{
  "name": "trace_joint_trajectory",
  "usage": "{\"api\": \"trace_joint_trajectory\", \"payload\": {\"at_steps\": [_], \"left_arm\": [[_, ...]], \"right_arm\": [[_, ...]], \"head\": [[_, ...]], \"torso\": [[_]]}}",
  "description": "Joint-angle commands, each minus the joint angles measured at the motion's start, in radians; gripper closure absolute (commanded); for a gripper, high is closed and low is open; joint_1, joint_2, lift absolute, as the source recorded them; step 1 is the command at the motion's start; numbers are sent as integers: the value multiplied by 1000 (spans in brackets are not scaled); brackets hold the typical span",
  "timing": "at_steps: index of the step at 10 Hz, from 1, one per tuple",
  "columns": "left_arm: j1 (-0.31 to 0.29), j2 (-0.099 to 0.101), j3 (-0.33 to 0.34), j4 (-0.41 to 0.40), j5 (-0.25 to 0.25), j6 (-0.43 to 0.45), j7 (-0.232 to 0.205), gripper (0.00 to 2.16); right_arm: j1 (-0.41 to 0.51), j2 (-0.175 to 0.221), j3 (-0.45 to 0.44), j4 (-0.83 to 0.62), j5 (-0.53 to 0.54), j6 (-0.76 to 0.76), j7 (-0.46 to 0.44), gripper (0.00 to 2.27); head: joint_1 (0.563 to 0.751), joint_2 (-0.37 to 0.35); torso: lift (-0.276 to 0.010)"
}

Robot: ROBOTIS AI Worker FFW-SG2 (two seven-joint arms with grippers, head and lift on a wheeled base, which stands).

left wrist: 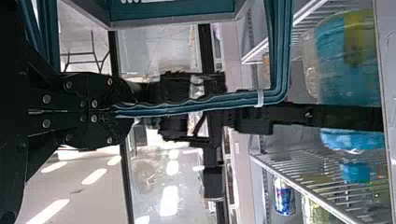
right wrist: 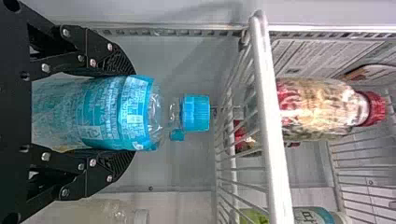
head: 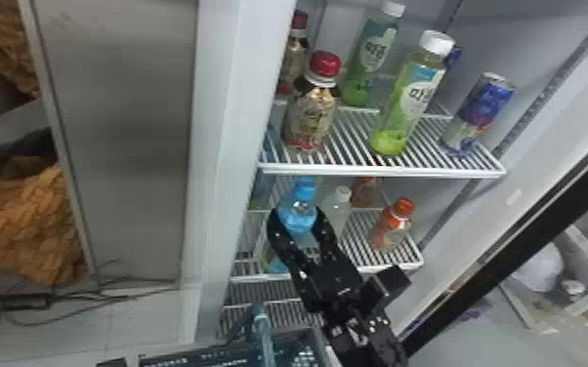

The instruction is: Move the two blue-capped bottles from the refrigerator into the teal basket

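Head view: right arm [head: 339,288] aslant.

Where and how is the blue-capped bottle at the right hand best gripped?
Grip the bottle by its wide, labelled body, the right hand coming from the front with one finger on each side. The bottle is upright, and its narrow cap sits just below the upper shelf, so gripping from above would probably be cramped.
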Motion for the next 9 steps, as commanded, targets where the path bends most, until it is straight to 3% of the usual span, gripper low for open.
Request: {"api": "trace_joint_trajectory", "payload": {"at_steps": [1, 9], "left_arm": [[0, 2, 1, 0, 0, 0, 0, 1130], [0, 3, -1, 0, 0, 0, 0, 1130]], "right_arm": [[61, -3, -19, -81, 0, 40, 12, 654], [311, 11, -109, -361, -2, 185, 75, 654]], "head": [[695, -350], [695, -350]], "torso": [[-157], [-157]]}}
